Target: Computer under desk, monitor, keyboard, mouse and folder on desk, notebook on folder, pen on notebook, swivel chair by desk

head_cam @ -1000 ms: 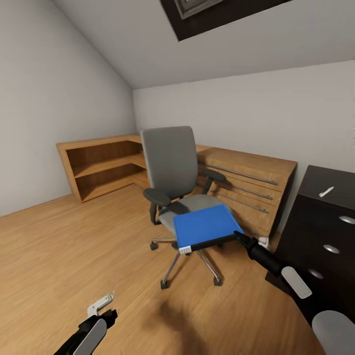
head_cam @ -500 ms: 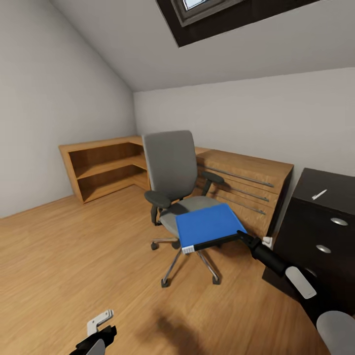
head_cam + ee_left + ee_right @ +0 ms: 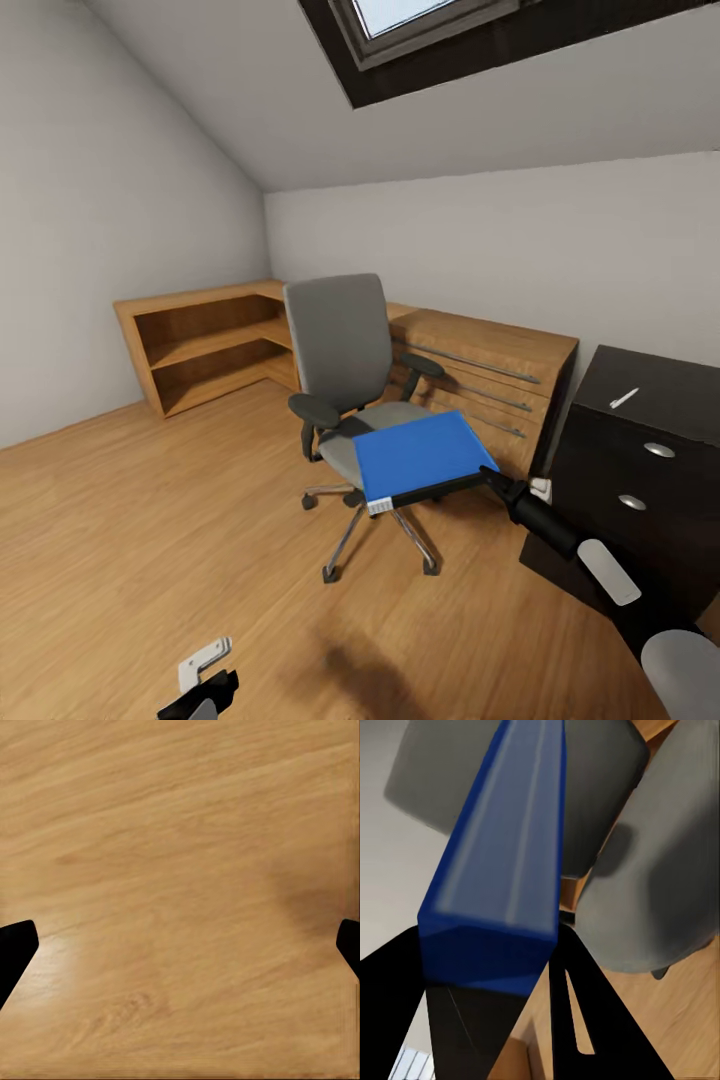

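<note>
Gripping the folder point(image 3: 415, 455) by its black edge, the right fingers point(image 3: 472, 1020) hold a stiff, light panel; left fingers point(image 3: 15, 949) spread apart, holding nothing

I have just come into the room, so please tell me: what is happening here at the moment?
The robot's right hand is shut on a corner of the blue folder and holds it above the seat of the grey swivel chair. The left hand hangs open over the wood floor. A white pen lies on the black drawer unit.
</note>
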Motion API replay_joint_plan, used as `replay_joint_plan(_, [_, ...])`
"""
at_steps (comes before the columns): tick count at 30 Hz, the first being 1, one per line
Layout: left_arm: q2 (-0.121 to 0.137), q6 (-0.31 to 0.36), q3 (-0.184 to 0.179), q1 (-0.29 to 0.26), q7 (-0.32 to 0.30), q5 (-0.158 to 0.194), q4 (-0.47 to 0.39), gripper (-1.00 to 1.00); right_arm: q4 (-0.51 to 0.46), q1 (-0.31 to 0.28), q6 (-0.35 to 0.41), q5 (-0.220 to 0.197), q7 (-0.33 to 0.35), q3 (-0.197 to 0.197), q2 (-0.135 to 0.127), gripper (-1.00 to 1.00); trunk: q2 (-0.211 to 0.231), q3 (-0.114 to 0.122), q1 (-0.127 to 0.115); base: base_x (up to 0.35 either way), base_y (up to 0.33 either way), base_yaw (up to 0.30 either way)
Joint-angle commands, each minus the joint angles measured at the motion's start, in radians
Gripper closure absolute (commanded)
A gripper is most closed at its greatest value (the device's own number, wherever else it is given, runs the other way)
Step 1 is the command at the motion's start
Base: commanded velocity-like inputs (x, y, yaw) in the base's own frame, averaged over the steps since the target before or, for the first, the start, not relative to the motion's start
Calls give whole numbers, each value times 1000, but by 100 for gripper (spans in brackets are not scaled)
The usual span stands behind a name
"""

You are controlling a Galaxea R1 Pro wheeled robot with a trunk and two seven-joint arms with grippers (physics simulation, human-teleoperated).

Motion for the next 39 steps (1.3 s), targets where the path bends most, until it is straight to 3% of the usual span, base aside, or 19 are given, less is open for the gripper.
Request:
replay_joint_plan(1, [-1,-2,-8,0,9,3,-2,-100,1,-1,5,-9,-1,4,-1,100,7,3,-4,-81,0,-197])
replay_joint_plan(8, [-15,-47,-10,0,10,3,1,-100,1,-1,-1,-6,-1,5,1,100,56,32,-31,-23,0,-238])
replay_joint_plan(19, [-21,-52,-14,0,13,4,2,-100,-1,-1,-2,-5,2,4,-3,100,133,73,-73,-2,0,-253])
replay_joint_plan(28, [-21,-52,-74,0,15,5,24,-100,-1,-1,2,-5,5,4,-5,100,196,102,-108,0,0,-49])
replay_joint_plan(34, [-22,-58,-88,0,10,4,123,-100,-1,-1,1,-5,4,5,-4,100,238,121,-131,0,0,-2])
replay_joint_plan(39, [-22,-102,-88,0,9,5,147,-100,-1,-1,2,-5,4,5,-4,100,273,136,-150,-16,0,0])
